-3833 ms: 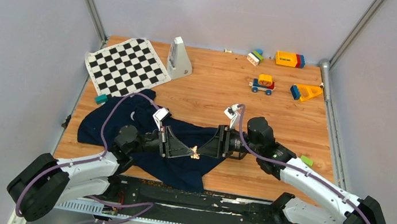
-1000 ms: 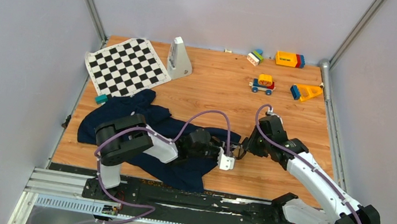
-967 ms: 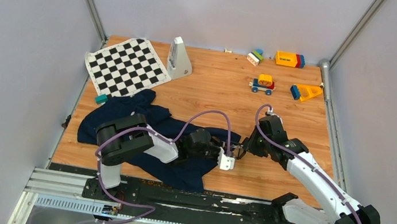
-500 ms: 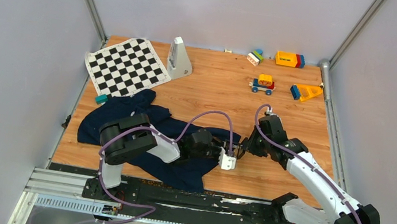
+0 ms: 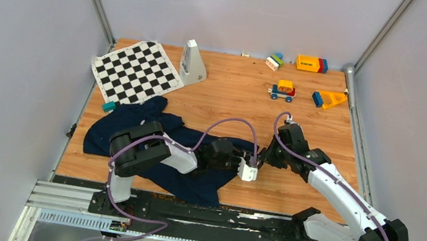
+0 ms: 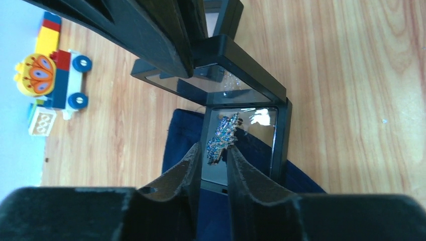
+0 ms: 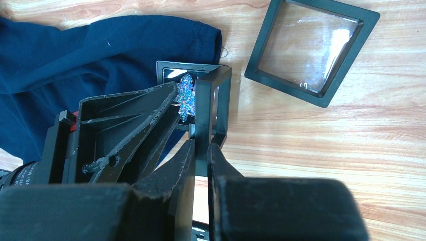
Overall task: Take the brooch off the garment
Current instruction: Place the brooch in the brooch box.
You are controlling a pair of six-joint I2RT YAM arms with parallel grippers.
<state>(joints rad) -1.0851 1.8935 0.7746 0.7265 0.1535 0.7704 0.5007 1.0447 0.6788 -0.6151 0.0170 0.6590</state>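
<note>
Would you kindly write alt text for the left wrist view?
The left gripper opens at a glittery blue brooch against a black-framed clear display case, with the dark navy-blue cloth garment beneath on the wooden table.

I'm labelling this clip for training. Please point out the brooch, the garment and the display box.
brooch (image 6: 223, 136): left wrist view, its glittery middle.
garment (image 7: 90, 50): right wrist view, flat navy cloth.
display box (image 7: 202, 108): right wrist view, upright black frame bar.

Bright, even overhead light leaves only soft, short shadows on the bench (image 5: 233, 92). White glare streaks the clear lid (image 7: 306, 47) (strongest in the right wrist view). Near fingers (image 6: 186, 173) (image 7: 173, 175) are blurred in both wrist views.
</note>
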